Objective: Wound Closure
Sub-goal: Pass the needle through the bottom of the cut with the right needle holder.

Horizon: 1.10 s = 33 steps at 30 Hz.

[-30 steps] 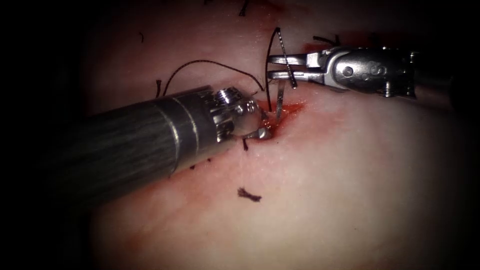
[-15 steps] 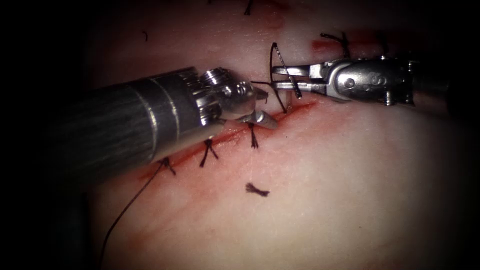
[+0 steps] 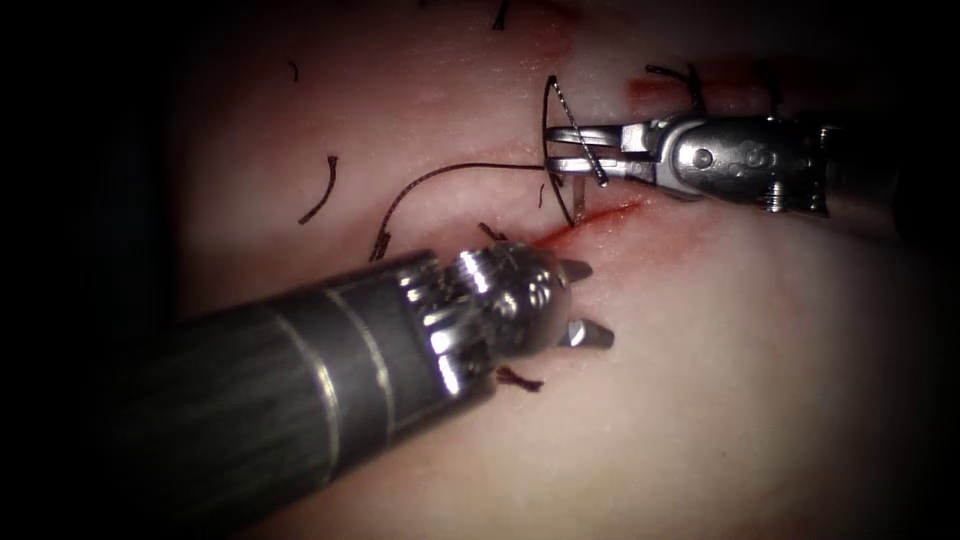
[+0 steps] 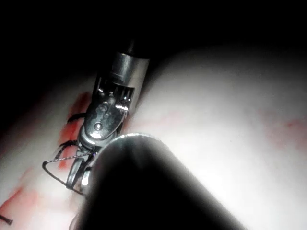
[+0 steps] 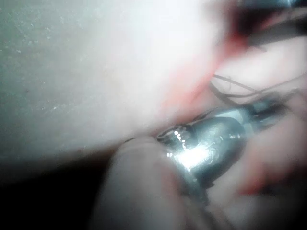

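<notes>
In the endoscope view the right tool (image 3: 560, 150) comes in from the right and has its jaws parted, with a loop of dark thread draped over them; one part arcs up above the jaws while the other runs down to the right-hand end of the cut (image 3: 590, 218), where it meets the red fluid (image 3: 612, 212) on the tissue (image 3: 760, 380). The left tool (image 3: 583, 300) lies just below the cut with its jaws spread apart and nothing between them. Dark thread (image 3: 440, 178) loops across the tissue to the left of the right tool, and cut ends of thread (image 3: 519, 379) lie beside the left tool's wrist. The left wrist view looks past its own dark shaft at the right tool (image 4: 72, 173), showing a loop of dark braided thread crossing those jaws above red-stained tissue (image 4: 230, 124). The right wrist view gives a blurred metal wrist and faint strands of thread (image 5: 240, 88) over a red streak.
</notes>
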### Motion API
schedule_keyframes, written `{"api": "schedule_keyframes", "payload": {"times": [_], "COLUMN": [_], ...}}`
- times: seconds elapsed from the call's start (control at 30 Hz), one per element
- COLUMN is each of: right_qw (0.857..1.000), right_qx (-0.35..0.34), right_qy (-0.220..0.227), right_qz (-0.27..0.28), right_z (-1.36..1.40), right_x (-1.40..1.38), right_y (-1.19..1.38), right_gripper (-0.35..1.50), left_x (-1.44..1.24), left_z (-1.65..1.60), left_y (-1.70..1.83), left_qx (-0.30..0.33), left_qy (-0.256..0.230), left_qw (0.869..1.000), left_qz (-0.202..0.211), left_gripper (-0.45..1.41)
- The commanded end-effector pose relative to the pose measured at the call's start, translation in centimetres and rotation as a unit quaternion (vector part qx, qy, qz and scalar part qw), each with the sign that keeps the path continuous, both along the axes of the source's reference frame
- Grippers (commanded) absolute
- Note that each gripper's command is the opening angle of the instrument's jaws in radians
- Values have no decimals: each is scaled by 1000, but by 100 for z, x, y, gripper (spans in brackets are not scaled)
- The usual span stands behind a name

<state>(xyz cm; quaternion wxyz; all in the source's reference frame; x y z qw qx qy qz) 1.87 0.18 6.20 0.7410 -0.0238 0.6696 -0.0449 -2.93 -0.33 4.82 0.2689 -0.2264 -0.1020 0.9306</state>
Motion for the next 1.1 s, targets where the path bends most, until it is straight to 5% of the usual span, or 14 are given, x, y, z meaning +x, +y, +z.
{"api": "schedule_keyframes", "payload": {"times": [0.03,0.4,1.1], "right_qw": [1000,997,992], "right_qx": [2,52,121], "right_qy": [2,25,4], "right_qz": [-7,-60,-34], "right_z": [4,4,3], "right_x": [6,7,6], "right_y": [5,6,21], "right_gripper": [-35,-35,-35], "left_x": [-7,-26,-5], "left_z": [5,27,75], "left_y": [0,-33,-30], "left_qx": [-3,10,-2], "left_qy": [-1,-7,-7], "left_qw": [1000,1000,1000], "left_qz": [-1,15,16], "left_gripper": [40,29,27]}}
